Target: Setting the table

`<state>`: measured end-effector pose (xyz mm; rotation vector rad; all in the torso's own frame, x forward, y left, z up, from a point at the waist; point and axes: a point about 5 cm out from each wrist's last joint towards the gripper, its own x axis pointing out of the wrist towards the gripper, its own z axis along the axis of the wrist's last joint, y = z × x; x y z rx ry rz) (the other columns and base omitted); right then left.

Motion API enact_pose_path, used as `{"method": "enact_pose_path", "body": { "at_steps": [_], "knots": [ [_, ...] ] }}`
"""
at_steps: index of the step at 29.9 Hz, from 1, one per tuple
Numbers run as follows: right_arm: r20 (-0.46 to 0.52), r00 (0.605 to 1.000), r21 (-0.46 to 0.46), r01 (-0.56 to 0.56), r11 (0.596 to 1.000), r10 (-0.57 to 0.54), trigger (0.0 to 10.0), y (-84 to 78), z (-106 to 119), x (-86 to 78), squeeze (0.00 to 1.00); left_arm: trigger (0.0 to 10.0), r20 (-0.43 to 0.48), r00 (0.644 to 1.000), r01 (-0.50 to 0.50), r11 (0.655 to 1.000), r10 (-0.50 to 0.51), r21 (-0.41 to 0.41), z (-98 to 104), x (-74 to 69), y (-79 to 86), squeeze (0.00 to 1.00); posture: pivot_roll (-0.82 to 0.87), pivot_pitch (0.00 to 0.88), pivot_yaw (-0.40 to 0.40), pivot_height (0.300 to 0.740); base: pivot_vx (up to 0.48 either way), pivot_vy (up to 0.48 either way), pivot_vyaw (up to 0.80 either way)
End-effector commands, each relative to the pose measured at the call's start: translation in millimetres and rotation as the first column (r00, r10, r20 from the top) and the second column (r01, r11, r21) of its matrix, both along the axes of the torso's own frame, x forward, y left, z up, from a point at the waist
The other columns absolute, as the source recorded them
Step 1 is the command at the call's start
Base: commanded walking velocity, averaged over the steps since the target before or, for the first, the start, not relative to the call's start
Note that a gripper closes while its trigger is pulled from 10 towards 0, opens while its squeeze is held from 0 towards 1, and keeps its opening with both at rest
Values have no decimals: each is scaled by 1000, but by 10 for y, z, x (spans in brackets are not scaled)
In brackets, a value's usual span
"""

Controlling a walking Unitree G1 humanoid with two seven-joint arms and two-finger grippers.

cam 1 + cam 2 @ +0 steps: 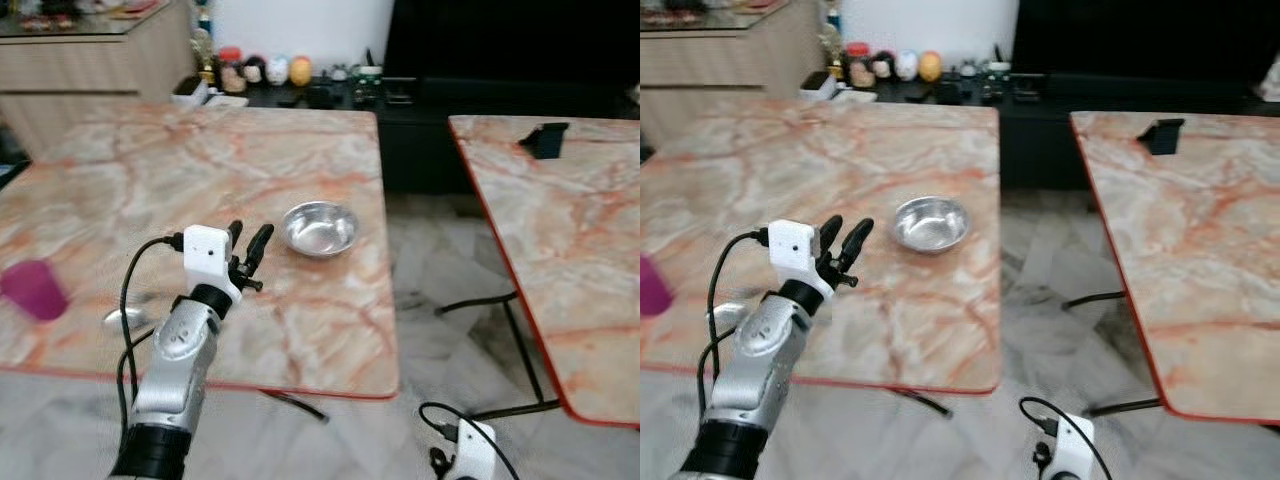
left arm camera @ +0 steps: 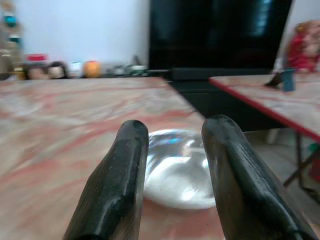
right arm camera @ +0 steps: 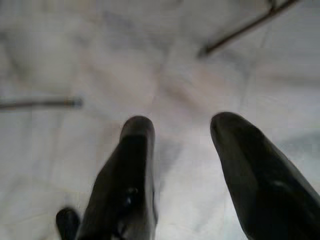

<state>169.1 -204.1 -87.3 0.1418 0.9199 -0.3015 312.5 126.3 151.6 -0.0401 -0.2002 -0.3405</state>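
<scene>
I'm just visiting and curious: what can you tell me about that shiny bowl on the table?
The bowl is small, round and shallow, apparently polished metal, with a thin rolled rim. It sits upright and looks empty on the marble-patterned table, near its right edge. Nothing touches it; the left pincer hovers open just short of it, pointing at it.

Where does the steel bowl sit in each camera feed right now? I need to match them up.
Left eye view: steel bowl just right of centre, beyond the open left hand.
Right eye view: bowl left of centre, near the table's right edge.
Left wrist view: bowl low centre, between the fingers.
Right wrist view: floor, not the bowl.
Shared landmark: the orange egg-shaped ornament on the far counter.
</scene>
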Motion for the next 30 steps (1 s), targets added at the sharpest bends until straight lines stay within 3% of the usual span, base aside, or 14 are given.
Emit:
{"method": "enact_pose_path", "body": {
  "at_steps": [1, 4, 8, 11, 17, 18, 20, 21, 25, 30],
  "knots": [
    [5, 1000, 24, -8, 1000, 8, 10000, 91, 0, 34, 0, 10000, 20, 1000, -25, 1000, 24, 13, 56, 19, 96, 0, 79, 0, -30, 740, 424, 0, 0],
    [5, 1000, 24, -9, 1000, 9, 10000, 90, 0, 35, 0, 10000, -22, 1000, -8, 1000, 8, -12, 17, 22, 78, 0, 80, 0, -30, 740, 227, 0, 0],
    [4, 1000, 25, -14, 1000, 14, 10000, 91, 1, 37, 0, 10000, -111, 992, 48, 992, -61, -116, -49, 16, 26, 0, 80, 0, -31, 740, 0, 0, 0],
    [3, 1000, 25, -16, 1000, 16, 10000, 91, 0, 37, 0, 10000, -138, 984, 93, 987, -110, -129, -63, 3, -10, 0, 80, 0, -31, 740, 0, 0, 0],
    [2, 1000, 27, -22, 999, 21, 10000, 95, 0, 39, 0, 10000, -206, 975, 58, 988, -87, -141, -92, 55, 31, 0, 85, 0, -31, 740, 0, 0, 0],
    [2, 1000, 28, -23, 999, 23, 10000, 96, -1, 38, 0, 10000, -223, 973, 29, 985, -67, -170, -79, 85, 57, 686, 84, 0, -31, 740, 0, 0, 0],
    [1, 1000, 28, -23, 999, 23, 10000, 96, -1, 37, 0, 10000, -235, 971, 3, 984, -45, -177, -76, 104, 75, 686, 84, 0, -32, 740, 0, 0, 0],
    [1, 1000, 28, -25, 999, 25, 10000, 95, -2, 35, 0, 10000, -251, 968, -25, 983, -21, -180, -76, 126, 96, 1000, 84, 0, -32, 740, 0, 0, 0],
    [-1, 1000, 27, -28, 999, 28, 10000, 93, -4, 28, 0, 10000, -317, 947, -107, 981, 51, -160, -104, 200, 159, 1000, 83, 0, -32, 740, 0, 0, 0],
    [-6, 999, 26, -38, 999, 38, 10000, 93, -7, 24, 0, 10000, -366, 928, -131, 978, 63, -164, -130, 264, 151, 1000, 87, 0, -34, 740, 0, 0, 0]
  ]
}}
